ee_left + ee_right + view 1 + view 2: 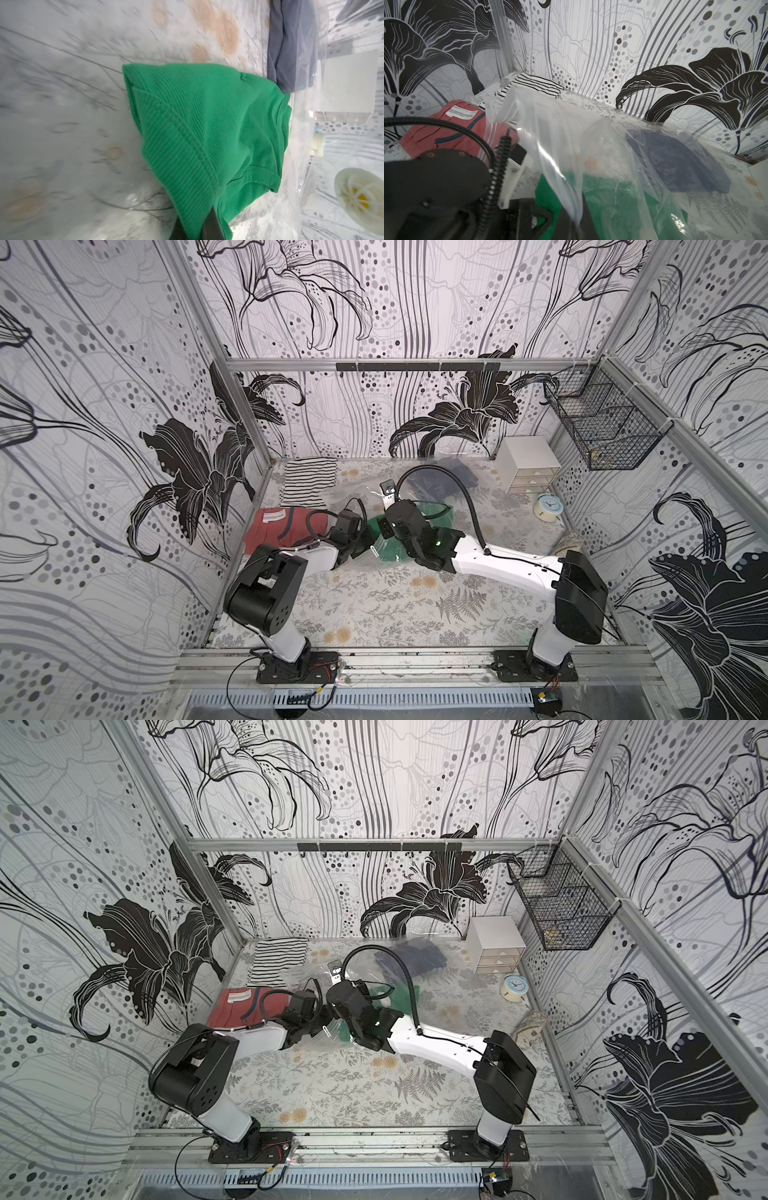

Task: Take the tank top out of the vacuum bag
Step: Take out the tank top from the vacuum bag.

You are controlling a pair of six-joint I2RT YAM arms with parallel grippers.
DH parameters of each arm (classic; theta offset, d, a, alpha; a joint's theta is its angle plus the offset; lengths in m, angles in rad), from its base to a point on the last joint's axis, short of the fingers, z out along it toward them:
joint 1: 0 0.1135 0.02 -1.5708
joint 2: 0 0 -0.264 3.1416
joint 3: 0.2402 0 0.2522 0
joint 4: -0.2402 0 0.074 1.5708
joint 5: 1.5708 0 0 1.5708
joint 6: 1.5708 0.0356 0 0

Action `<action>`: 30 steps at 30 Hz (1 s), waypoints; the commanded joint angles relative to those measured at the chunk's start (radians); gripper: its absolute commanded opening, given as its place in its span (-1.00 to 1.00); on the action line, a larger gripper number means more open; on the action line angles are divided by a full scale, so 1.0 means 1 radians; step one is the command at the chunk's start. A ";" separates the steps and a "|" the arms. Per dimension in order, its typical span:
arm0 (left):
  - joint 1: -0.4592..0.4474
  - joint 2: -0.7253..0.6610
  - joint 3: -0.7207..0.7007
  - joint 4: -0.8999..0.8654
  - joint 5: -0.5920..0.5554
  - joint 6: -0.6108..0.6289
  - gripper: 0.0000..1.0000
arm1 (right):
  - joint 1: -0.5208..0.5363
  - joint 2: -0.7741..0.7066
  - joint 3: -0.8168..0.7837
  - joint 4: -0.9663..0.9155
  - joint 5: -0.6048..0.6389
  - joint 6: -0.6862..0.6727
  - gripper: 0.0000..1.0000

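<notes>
The clear vacuum bag [571, 135] lies across the middle of the table [374, 605], seen too in a top view as the vacuum bag [359, 495]. Its white valve disc [361, 197] shows through the film. The green ribbed tank top [207, 124] lies at the bag's open end, partly under the plastic, and appears in both top views as the tank top [390, 551] [345, 1033]. My left gripper [194, 226] [363, 545] is shut on a fold of the tank top. My right gripper [576, 218] [384, 526] is shut on the bag's upper film, holding it raised.
A navy garment [685, 162] lies deeper inside the bag. A red garment [282, 529] and a striped folded cloth [309, 483] lie at the back left. A white drawer box [528, 464], a small clock [548, 506] and a wire basket [602, 427] are at the back right.
</notes>
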 commanded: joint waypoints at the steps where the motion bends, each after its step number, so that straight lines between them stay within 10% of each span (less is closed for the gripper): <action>1: 0.046 -0.094 0.021 -0.246 0.029 0.140 -1.00 | -0.011 0.006 0.004 0.028 0.006 0.025 -1.00; 11: 0.186 -0.313 0.083 -0.871 0.051 0.271 -1.00 | -0.032 -0.021 -0.028 0.023 0.011 0.024 -1.00; 30: 0.289 -0.393 0.418 -1.349 -0.169 0.303 -1.00 | -0.064 -0.049 -0.191 0.071 -0.089 0.056 -1.00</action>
